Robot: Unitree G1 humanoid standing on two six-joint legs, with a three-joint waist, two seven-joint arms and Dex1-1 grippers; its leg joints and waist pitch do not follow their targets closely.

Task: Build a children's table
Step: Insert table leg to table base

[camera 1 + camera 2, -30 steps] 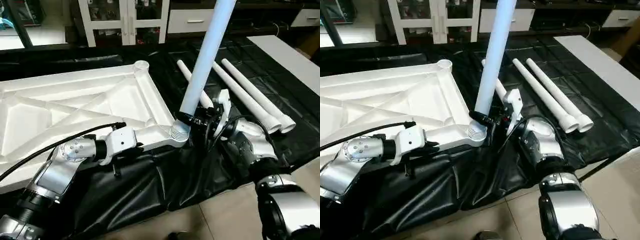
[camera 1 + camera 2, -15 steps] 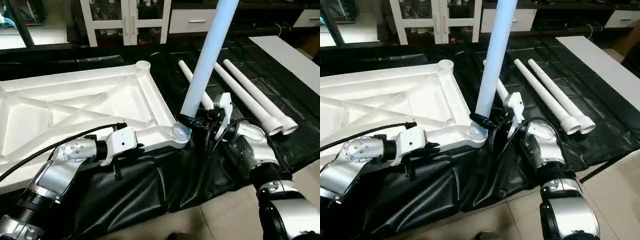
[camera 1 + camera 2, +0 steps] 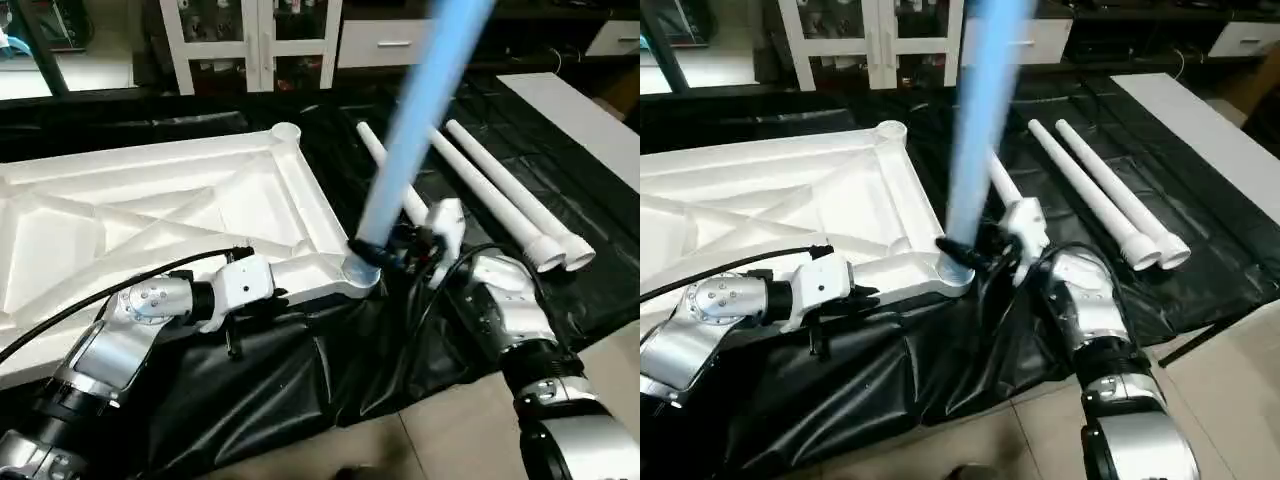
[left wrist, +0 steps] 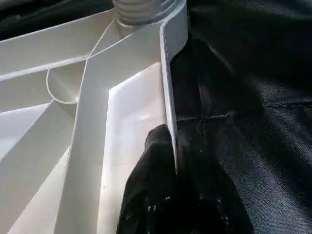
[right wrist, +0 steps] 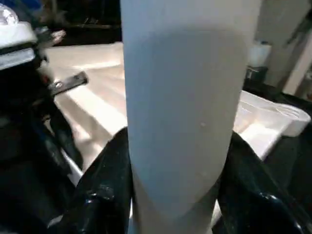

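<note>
right wrist view: right jaws pinch leg (image 5: 183, 122) at socket; left jaws clamp top's rim (image 4: 168, 73).

Left hand (image 4: 174, 161) pinched on the table top (image 4: 92, 112) rim.

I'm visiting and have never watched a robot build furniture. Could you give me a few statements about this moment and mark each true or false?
1. The right tool is closed around a leg near its lower end. True.
2. That leg lies flat on the black sheet. False: it stands steeply over the near corner socket of the table top.
3. The left tool pinches the top's edge wall. True.
4. The table top lies with its smooth side up. False: its ribbed underside faces up.
5. Three more legs lie on the black sheet. True.
6. A leg already stands in the far corner socket. False: that socket is empty.
</note>
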